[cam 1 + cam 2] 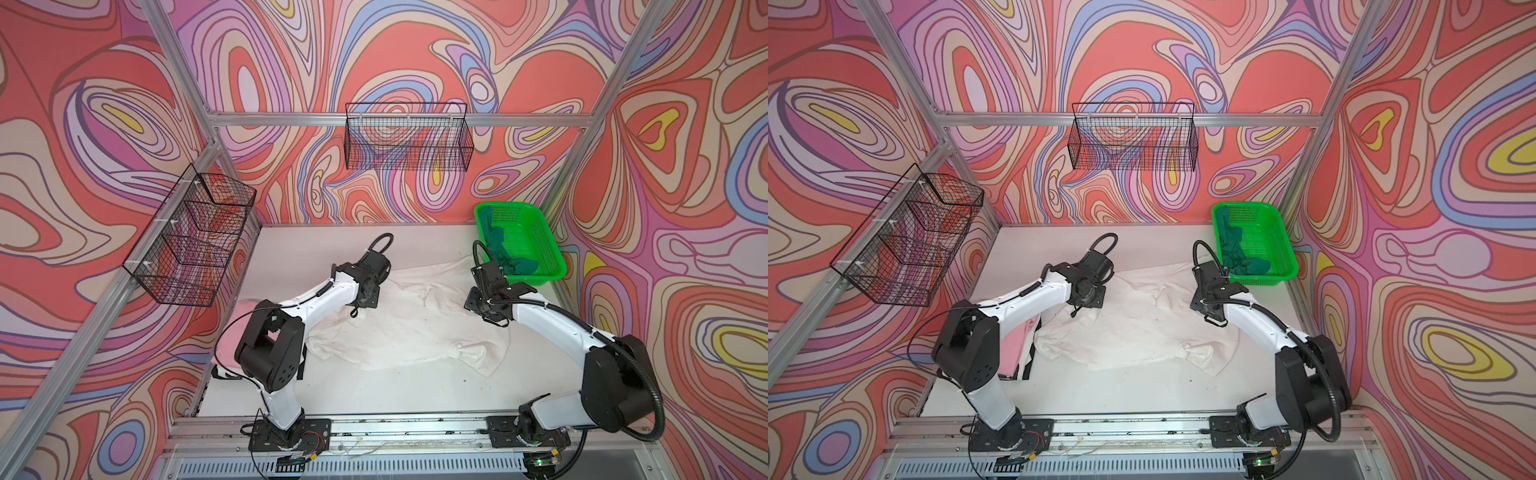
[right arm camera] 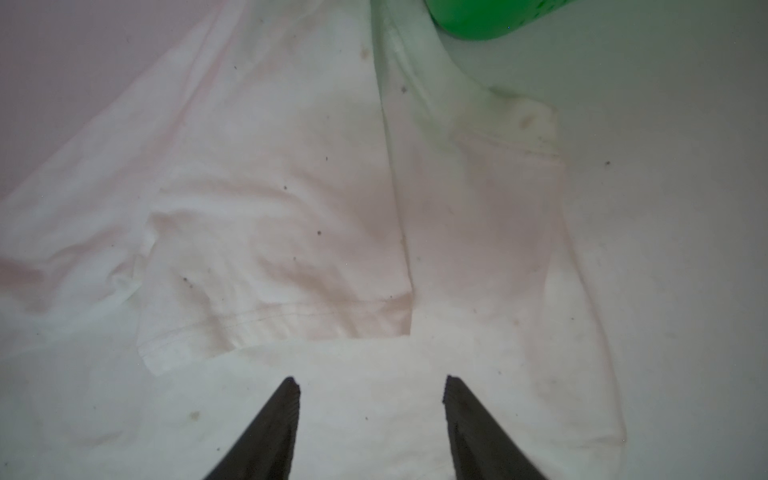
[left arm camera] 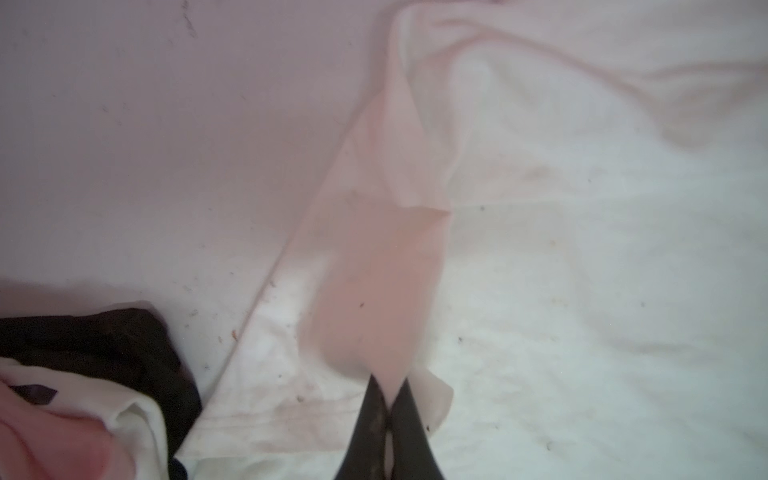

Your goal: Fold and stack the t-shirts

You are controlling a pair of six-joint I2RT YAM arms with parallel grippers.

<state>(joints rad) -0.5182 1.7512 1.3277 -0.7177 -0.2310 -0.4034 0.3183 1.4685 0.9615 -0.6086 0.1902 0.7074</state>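
Here the white t-shirt lies spread and rumpled across the middle of the desk, with small dark specks and faint stains on its cloth. The left end effector is closed on a fold of this shirt near its left edge; in the left wrist view the pinched cloth runs up from between the black fingers as a taut, raised strip. The right end effector stands open over the right part of the same shirt, its two fingers apart with cloth showing between them and nothing gripped; whether the tips touch the cloth cannot be told. A hemmed sleeve lies just ahead of it in the right wrist view. The pink t-shirt lies at the left side of the desk, partly hidden behind the left arm, with a dark cloth just beside it. The dark green t-shirt lies bunched inside the green basket, which stands at the far right corner of the desk, close to the white shirt's far edge
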